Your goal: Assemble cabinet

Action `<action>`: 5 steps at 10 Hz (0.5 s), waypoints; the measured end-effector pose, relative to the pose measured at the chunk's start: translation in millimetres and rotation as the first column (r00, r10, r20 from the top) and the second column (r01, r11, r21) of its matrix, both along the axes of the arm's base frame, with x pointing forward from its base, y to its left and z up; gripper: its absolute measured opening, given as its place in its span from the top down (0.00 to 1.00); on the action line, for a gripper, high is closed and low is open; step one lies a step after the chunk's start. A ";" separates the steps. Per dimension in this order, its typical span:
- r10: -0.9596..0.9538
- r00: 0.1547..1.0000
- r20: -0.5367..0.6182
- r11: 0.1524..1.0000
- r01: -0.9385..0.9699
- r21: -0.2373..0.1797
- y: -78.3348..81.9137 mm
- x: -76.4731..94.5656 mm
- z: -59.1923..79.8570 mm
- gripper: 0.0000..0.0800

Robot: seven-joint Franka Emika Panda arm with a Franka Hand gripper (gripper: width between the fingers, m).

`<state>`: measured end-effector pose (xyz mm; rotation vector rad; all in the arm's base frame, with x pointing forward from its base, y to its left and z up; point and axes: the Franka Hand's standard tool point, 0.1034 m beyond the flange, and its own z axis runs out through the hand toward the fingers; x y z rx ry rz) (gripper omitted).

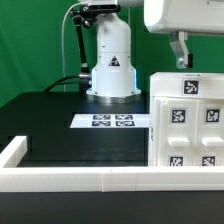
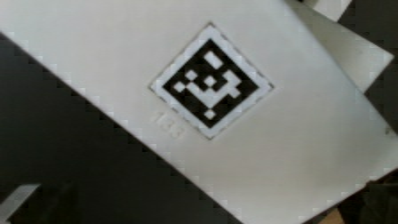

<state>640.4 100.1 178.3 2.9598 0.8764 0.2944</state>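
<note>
The cabinet (image 1: 186, 125) is a large white box at the exterior view's right, standing on the black table. It has one tag on its top face and several on the side facing the camera. My gripper (image 1: 180, 55) hangs just above its top, not touching it and holding nothing. In the wrist view a flat white face of the cabinet (image 2: 267, 140) with one black-and-white tag fills most of the frame, seen close and turned at an angle. No finger shows in the middle of that view, only dark shapes at its corners, so the jaws stand apart.
The marker board (image 1: 113, 121) lies flat on the table in front of the robot base (image 1: 110, 70). A low white rail (image 1: 70, 180) edges the table along the front and the exterior view's left. Black table top (image 1: 70, 140) lies between them.
</note>
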 end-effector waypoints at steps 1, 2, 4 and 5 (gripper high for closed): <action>0.109 0.994 0.005 0.994 -0.109 -0.030 -0.2 0.4 -0.6 0.00; 0.187 0.982 0.007 0.981 -0.186 -0.058 1.7 0.1 -1.3 0.00; 0.299 0.954 -0.014 0.949 -0.298 -0.102 4.7 -2.2 -2.6 0.00; 0.407 0.912 -0.048 0.902 -0.410 -0.134 3.4 -4.6 -3.3 0.00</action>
